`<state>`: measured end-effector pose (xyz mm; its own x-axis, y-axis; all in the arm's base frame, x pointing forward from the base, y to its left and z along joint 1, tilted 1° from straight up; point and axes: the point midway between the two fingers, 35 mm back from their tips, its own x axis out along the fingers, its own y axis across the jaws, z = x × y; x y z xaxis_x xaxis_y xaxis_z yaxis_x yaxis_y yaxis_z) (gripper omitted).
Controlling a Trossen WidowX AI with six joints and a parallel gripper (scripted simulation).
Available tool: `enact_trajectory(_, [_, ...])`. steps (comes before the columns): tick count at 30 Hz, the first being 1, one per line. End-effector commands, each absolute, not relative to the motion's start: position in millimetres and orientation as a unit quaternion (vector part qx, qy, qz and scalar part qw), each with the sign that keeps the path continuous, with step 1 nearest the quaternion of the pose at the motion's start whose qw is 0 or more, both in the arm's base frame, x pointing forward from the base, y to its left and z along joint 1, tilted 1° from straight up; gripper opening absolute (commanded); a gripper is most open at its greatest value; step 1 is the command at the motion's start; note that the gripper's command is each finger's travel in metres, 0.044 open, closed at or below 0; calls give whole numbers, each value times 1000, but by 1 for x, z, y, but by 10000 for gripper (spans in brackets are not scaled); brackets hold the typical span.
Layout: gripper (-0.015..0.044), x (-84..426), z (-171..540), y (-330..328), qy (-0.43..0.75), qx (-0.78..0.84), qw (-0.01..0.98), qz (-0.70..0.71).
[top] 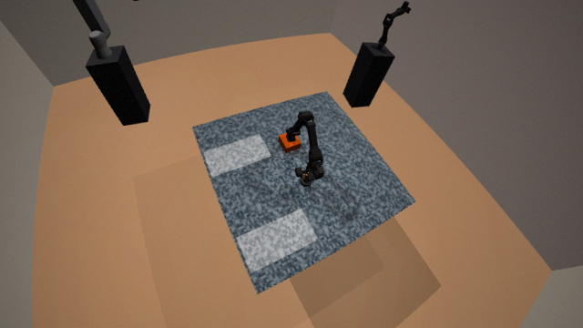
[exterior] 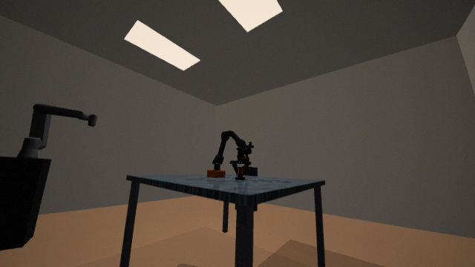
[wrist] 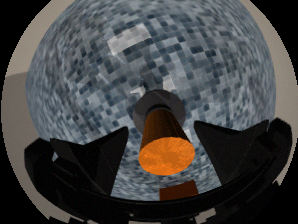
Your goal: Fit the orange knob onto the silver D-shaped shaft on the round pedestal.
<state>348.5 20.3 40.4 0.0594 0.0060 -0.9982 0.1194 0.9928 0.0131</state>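
1. In the wrist view, one black, tapered finger of the wide-open gripper (top: pixel 306 175) (exterior: pixel 240 171) (wrist: pixel 161 139) stands left, apart from the knob.
2. Between the fingers, the orange cylindrical knob (top: pixel 306 177) (exterior: pixel 240 170) (wrist: pixel 166 156) stands over the dark round pedestal (top: pixel 306 182) (exterior: pixel 240 178) (wrist: pixel 142 111), well inside the table's (top: pixel 273 191) (exterior: pixel 185 182) (wrist: pixel 70 85) edges.
3. The other finger stands right, a gap between it and the knob.

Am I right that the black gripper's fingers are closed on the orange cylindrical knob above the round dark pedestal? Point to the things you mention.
Not closed: the wrist view shows the black gripper (top: pixel 306 174) (exterior: pixel 240 171) (wrist: pixel 161 127) open, its fingers apart from the orange cylindrical knob (exterior: pixel 240 170) (wrist: pixel 166 156) above the round dark pedestal (exterior: pixel 240 179) (wrist: pixel 175 102).
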Motion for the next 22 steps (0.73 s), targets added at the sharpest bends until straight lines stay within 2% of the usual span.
enact_trajectory(1, [440,348,41,20,685,46,726,-39])
enact_trajectory(6, [440,349,51,20,685,46,726,-39])
enact_trajectory(12, [440,344,133,20,685,46,726,-39])
enact_trajectory(22, [440,346,136,20,685,46,727,-39])
